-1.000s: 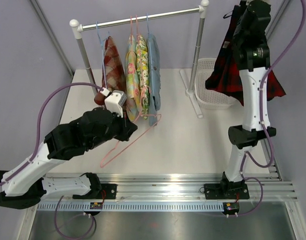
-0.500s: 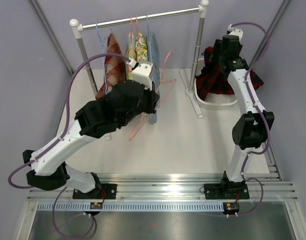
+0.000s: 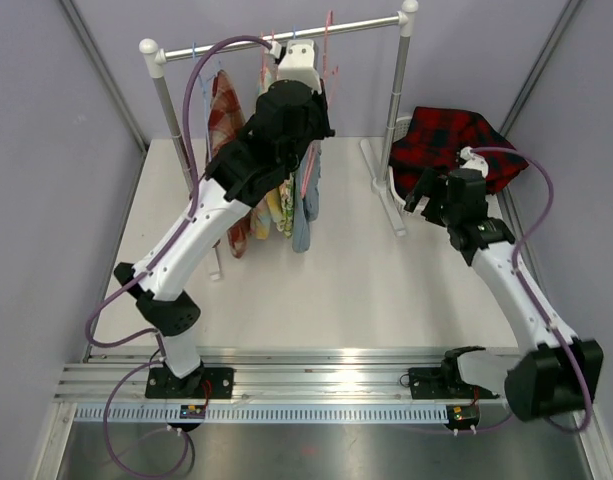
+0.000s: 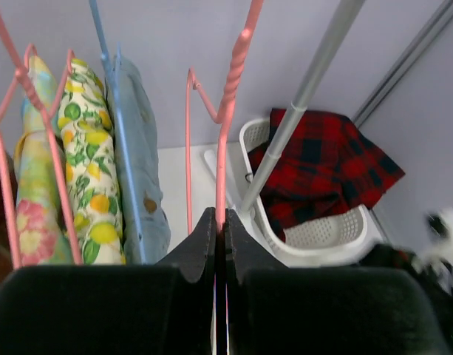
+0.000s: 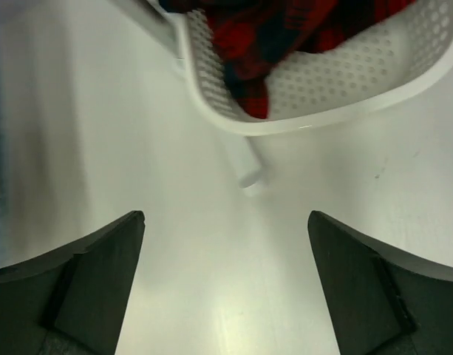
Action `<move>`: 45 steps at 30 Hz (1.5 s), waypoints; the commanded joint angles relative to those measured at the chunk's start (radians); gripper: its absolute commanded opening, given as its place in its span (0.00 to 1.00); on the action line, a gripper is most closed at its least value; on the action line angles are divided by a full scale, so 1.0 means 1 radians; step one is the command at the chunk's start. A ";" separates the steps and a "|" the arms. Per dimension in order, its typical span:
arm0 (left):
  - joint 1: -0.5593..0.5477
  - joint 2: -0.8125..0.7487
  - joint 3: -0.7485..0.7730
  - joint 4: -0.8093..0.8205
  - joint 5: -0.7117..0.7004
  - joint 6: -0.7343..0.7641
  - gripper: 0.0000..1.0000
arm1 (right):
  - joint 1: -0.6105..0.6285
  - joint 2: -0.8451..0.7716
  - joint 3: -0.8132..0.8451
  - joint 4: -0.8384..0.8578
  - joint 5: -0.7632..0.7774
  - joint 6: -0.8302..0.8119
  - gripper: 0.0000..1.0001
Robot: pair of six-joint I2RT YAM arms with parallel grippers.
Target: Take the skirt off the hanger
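The red-and-black plaid skirt [image 3: 451,140] lies heaped in the white basket [image 3: 399,130] at the back right, off any hanger. In the left wrist view the skirt [image 4: 322,166] fills the same basket [image 4: 329,237]. My left gripper [image 4: 220,216] is shut on the wire of the bare pink hanger [image 4: 227,103], held up by the rail [image 3: 286,38]. From above, that left gripper [image 3: 319,88] sits just under the pink hanger [image 3: 329,40]. My right gripper [image 5: 226,222] is open and empty, low over the table in front of the basket [image 5: 337,81] and skirt [image 5: 263,37].
Several garments hang on the rail: a plaid one [image 3: 226,110], floral ones [image 4: 86,170] and a blue one [image 3: 304,210]. The rack's right post [image 3: 398,110] and its foot [image 5: 248,174] stand between the hanging clothes and the basket.
The left arm swung the pink hanger from in front of the hanging clothes up to the rail. The right gripper came down, opened and let the skirt go into the basket.
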 commanded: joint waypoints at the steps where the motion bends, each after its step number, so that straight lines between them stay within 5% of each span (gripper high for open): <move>1: 0.011 0.054 0.061 0.234 0.041 0.047 0.00 | 0.061 -0.222 -0.080 0.050 -0.061 0.056 1.00; 8: 0.047 0.253 0.264 0.361 0.061 0.043 0.00 | 0.087 -0.464 -0.142 -0.085 -0.086 0.032 1.00; 17: 0.085 0.344 0.246 0.384 0.106 -0.061 0.00 | 0.088 -0.567 -0.128 -0.172 -0.110 0.032 0.99; 27: 0.082 0.249 0.129 0.319 0.159 -0.108 0.05 | 0.088 -0.593 -0.123 -0.186 -0.123 0.049 0.99; 35: 0.013 0.108 0.080 0.295 0.136 -0.017 0.61 | 0.088 -0.630 -0.097 -0.232 -0.118 0.053 0.99; 45: -0.010 -0.116 -0.104 0.244 -0.058 0.060 0.69 | 0.088 -0.690 -0.097 -0.280 -0.123 0.069 1.00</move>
